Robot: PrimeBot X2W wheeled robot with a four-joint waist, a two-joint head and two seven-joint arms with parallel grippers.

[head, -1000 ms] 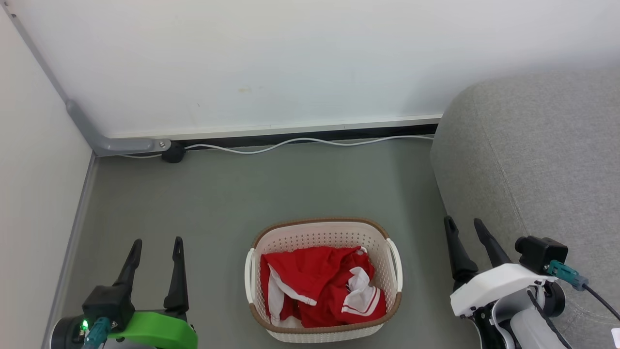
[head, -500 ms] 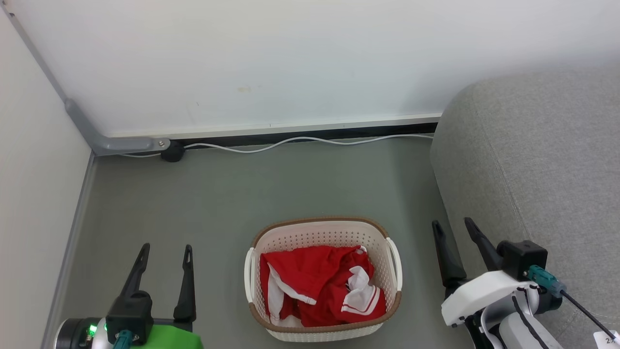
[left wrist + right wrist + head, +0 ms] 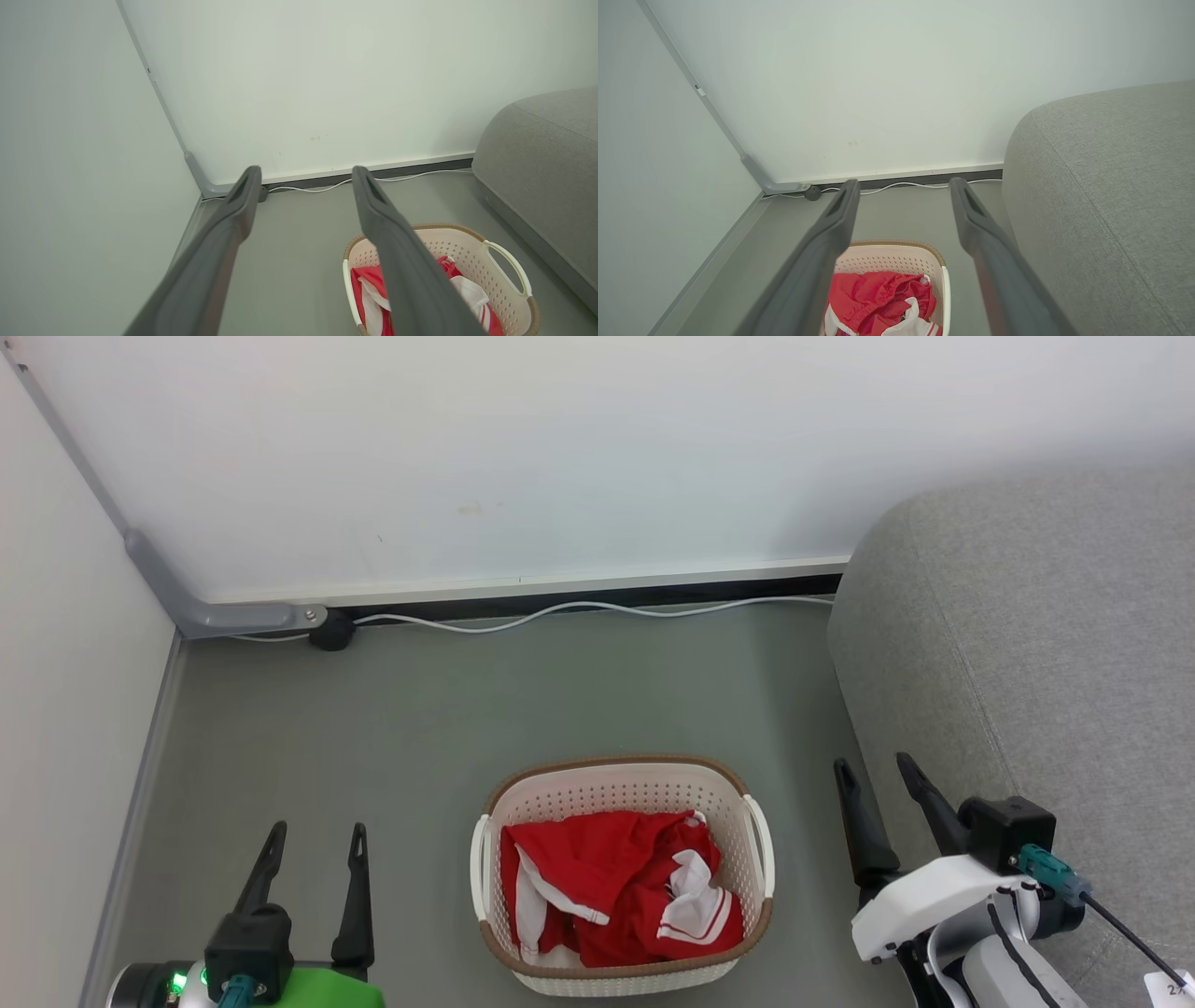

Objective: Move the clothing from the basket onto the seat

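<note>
The red and white clothing [image 3: 616, 887] lies crumpled inside the cream basket [image 3: 624, 780], which stands on the grey floor in the lower middle of the head view. The grey seat [image 3: 1036, 644] rises to the right of it. My left gripper [image 3: 317, 835] hangs open to the left of the basket, well apart from it. On the basket's right, my right gripper [image 3: 876, 770] is open between the basket and the seat's side. The left wrist view shows the basket [image 3: 467, 238] and clothing [image 3: 369, 284] at lower right. In the right wrist view the clothing [image 3: 873, 298] lies below the open fingers.
A white wall with a dark skirting runs along the back, and a white cable [image 3: 579, 609] lies at its foot. A grey conduit [image 3: 177, 593] runs down the left corner. Another wall closes the left side. Bare grey floor [image 3: 485, 700] stretches behind the basket.
My left gripper has drawn back towards the lower edge and shifted slightly right. My right gripper has moved a little left. Basket and clothing lie as before.
</note>
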